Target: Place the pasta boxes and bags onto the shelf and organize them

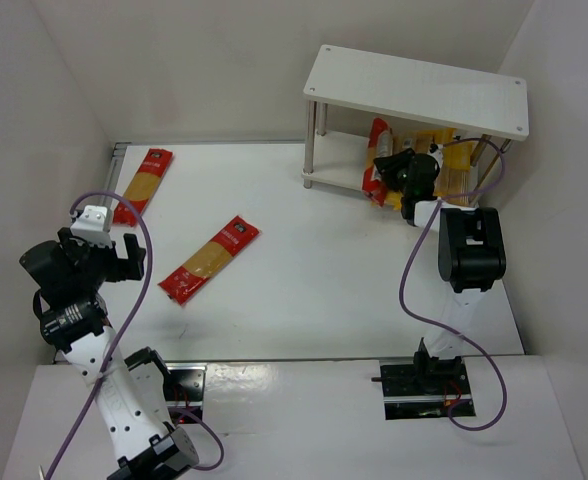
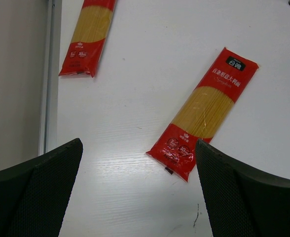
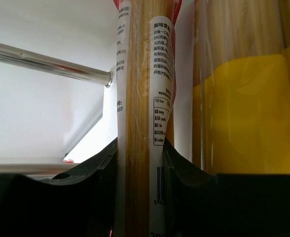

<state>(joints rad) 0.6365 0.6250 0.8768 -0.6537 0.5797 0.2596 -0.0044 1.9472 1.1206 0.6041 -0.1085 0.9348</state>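
White worktop [image 1: 354, 300], viewed from above and behind two arms. At the far right corner, a white two-tier shelf [image 1: 419, 90] on thin pale legs.

Under its top board, toward the right end of the lower tier, yellow packs [image 1: 456, 172]; upright or leaning, cannot tell which. Just left of them, a held red-ended pack [image 1: 377, 148], tilted, its red end up near the top board.

Right arm stretched from the near edge to the front of the shelf. Right pincer [image 3: 140, 147] closed narrow on that pack, gripping it across its thin width. Dark fingers [image 3: 103, 173] pressed to both sides. Pale spaghetti visible through the clear strip, with white printed labels and a barcode down either side. Close beside it in the right wrist view, one of the yellow packs; touching or not, cannot tell. On the other side, a metal shelf leg [image 3: 46, 61], apart from the pack.

Left arm raised over the near left part of the worktop. Left pincer [image 2: 138, 145] spread wide, nothing between its fingers, touching no pack.

Flat on the worktop, two more packs with red ends and clear windows. Far-left pack [image 1: 143, 183]: close to the far left corner, lying nearly along the left edge. Middle pack [image 1: 210, 260]: left of centre, set diagonally, well apart from the shelf and from the other pack.
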